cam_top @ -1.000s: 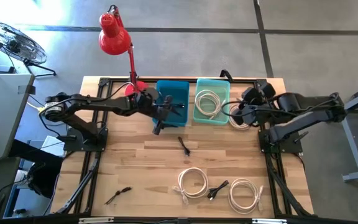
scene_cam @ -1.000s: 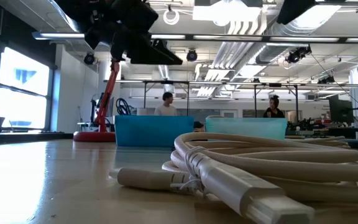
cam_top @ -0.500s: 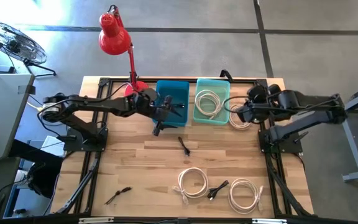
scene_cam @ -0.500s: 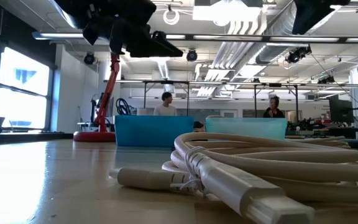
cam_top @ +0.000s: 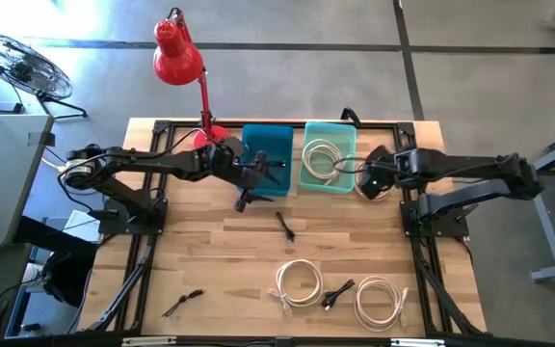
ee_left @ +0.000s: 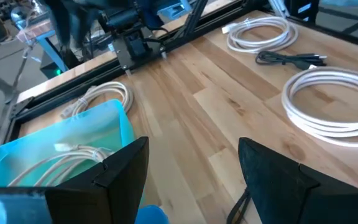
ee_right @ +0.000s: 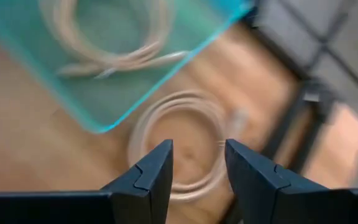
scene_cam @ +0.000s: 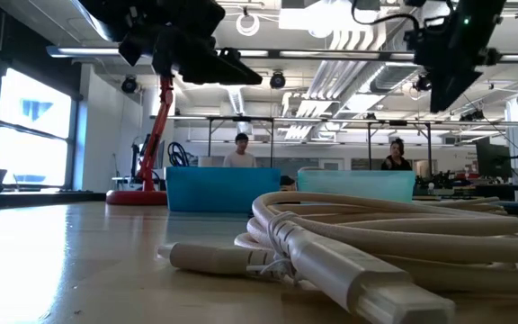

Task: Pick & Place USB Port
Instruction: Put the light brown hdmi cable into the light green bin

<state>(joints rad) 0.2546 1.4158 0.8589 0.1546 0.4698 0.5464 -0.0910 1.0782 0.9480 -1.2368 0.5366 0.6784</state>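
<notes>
Right hand [cam_top: 366,179] has mainly come down over the last second; it now hangs over the white cable coil [cam_top: 371,183] lying just beside the teal bin [cam_top: 328,183], on that bin's right. Right wrist view: fingers [ee_right: 145,177] parted, nothing between them, coil directly beyond the gap. So released, lined up above the coil, not yet down on it. Judgement: this is the approach to a pick, and the coil beside the bin looks like the target; next it needs a descent and a close on the coil's strands. The teal bin already has one white cable in it [cam_top: 323,157].

Left hand [cam_top: 254,178] has barely shifted in that second, parked at the front edge of the blue bin [cam_top: 268,140]. Left wrist view shows its fingers [ee_left: 120,168] spread wide and empty. Looks like it is waiting.

Still loose on the desk [cam_top: 210,251]: a small black cable [cam_top: 284,226] mid-desk, two more white coils [cam_top: 299,283] and [cam_top: 379,299] near the front edge with a black cable [cam_top: 336,292] between them, and another black piece [cam_top: 183,302] at front left. Which item is the "USB port" can't be told from these views. Task reads as partway done, several items left. Risk: coil may sag or snag the bin wall when lifted.
</notes>
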